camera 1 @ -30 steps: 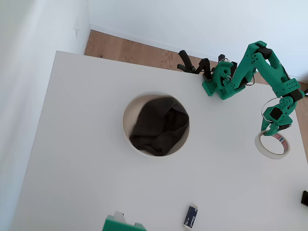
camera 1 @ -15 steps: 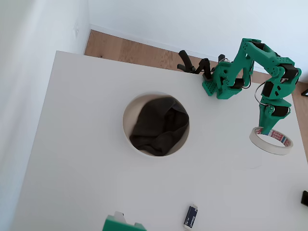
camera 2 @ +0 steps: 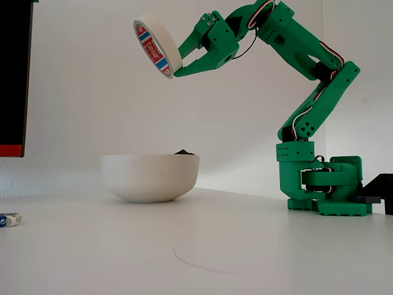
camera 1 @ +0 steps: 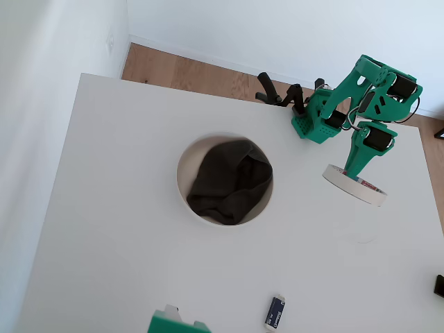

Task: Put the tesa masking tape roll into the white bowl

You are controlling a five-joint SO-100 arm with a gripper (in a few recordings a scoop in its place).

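Observation:
My green gripper (camera 1: 352, 168) (camera 2: 178, 69) is shut on the tesa masking tape roll (camera 1: 354, 185) (camera 2: 157, 45), a cream-white ring with a red and blue core. The roll hangs tilted high above the table. In the overhead view it is to the right of the white bowl (camera 1: 182, 187). In the fixed view it hovers well above the white bowl's (camera 2: 150, 177) rim, roughly over its middle to right part. Dark grey cloth (camera 1: 229, 182) fills the bowl.
A small blue-and-white oblong object (camera 1: 275, 311) (camera 2: 8, 219) lies near the table's front edge. Another green part (camera 1: 177, 322) sits at the bottom edge of the overhead view. The arm's base (camera 1: 316, 121) (camera 2: 322, 184) stands at the table's far right side.
The gripper lifted the tape roll off the table and carried it left toward the bowl, with the arm folding back over its base.

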